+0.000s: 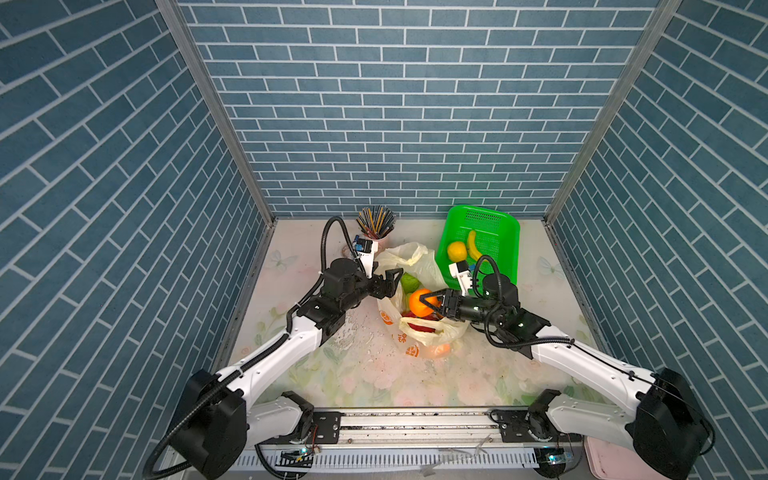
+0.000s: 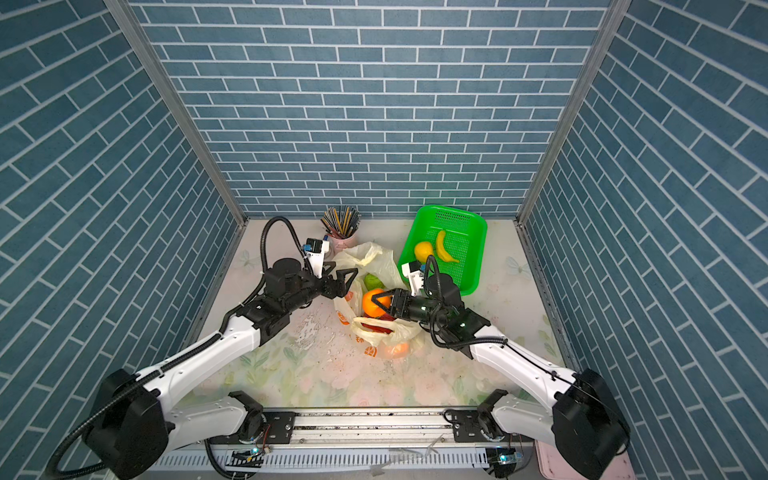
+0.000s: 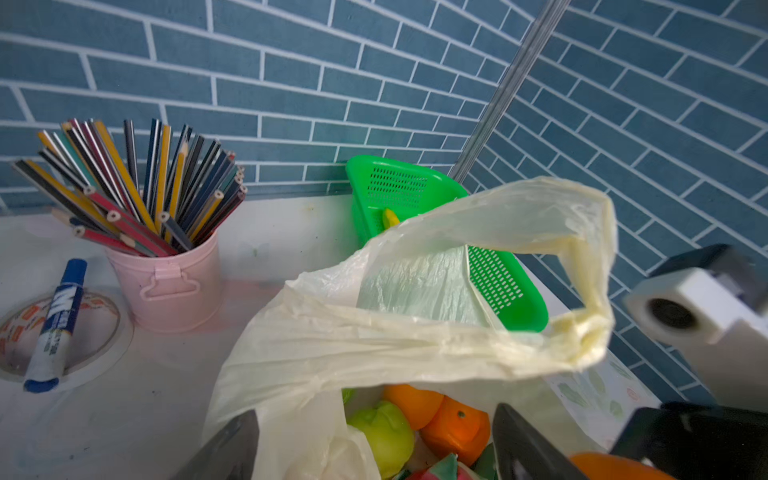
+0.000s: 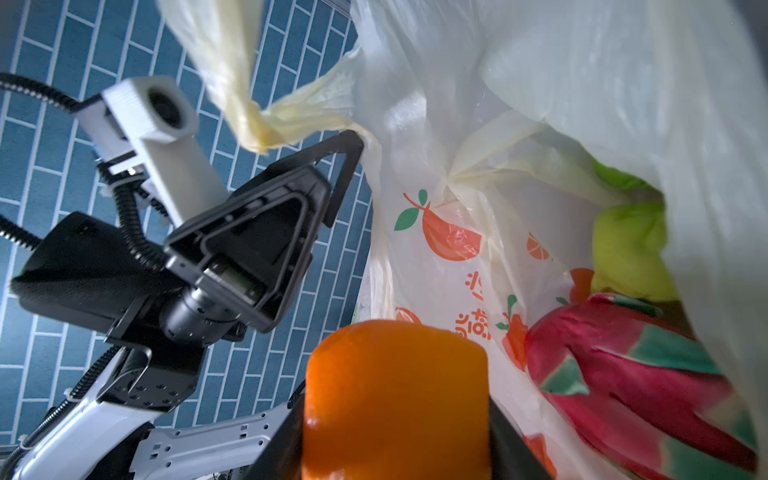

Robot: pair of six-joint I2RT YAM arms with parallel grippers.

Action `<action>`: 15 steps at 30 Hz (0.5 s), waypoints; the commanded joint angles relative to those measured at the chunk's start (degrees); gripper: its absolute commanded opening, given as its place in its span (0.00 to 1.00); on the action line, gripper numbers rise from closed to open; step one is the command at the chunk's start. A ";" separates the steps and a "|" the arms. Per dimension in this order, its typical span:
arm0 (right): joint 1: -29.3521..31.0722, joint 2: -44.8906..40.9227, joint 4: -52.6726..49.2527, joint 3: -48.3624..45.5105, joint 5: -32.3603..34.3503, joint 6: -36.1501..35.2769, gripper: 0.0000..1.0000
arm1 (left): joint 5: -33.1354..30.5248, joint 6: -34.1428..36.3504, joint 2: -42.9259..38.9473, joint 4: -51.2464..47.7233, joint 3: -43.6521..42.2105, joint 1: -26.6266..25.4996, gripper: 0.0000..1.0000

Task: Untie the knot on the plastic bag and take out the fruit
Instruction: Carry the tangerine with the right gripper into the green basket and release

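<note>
Right gripper (image 1: 428, 300) clamps orange fruit (image 1: 417, 307) at plastic bag (image 1: 409, 255) mouth, mid-table, likely for lifting to far-right green basket (image 1: 505, 226); left gripper (image 1: 390, 284) gapes empty beside bag's left rim.

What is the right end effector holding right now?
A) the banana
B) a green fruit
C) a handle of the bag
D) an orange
D: in a top view the right end effector is clamped on either side of an orange, which also fills the space between its jaws in the right wrist view.
</note>
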 commanded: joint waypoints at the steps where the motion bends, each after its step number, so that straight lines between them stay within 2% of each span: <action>1: -0.14 -5.33 -5.63 -0.38 4.34 -3.04 0.51 | -0.87 -4.18 0.69 -2.06 -0.30 0.51 0.89; 5: -0.21 -12.15 -9.18 -0.17 11.05 -4.99 0.51 | -5.90 -5.40 0.19 -4.07 -1.47 1.42 0.89; 8: -0.56 -16.13 -13.36 1.22 19.18 -7.62 0.52 | -8.49 -5.45 -1.48 -4.85 -3.54 2.41 0.88; 11: -2.54 -16.89 -17.78 4.74 25.52 -10.76 0.52 | -6.96 -5.09 -4.43 -4.34 -5.54 2.84 0.88; 15: -7.54 -11.90 -22.12 10.83 27.32 -15.29 0.51 | -4.05 -3.86 -8.44 -5.09 -6.09 2.84 0.89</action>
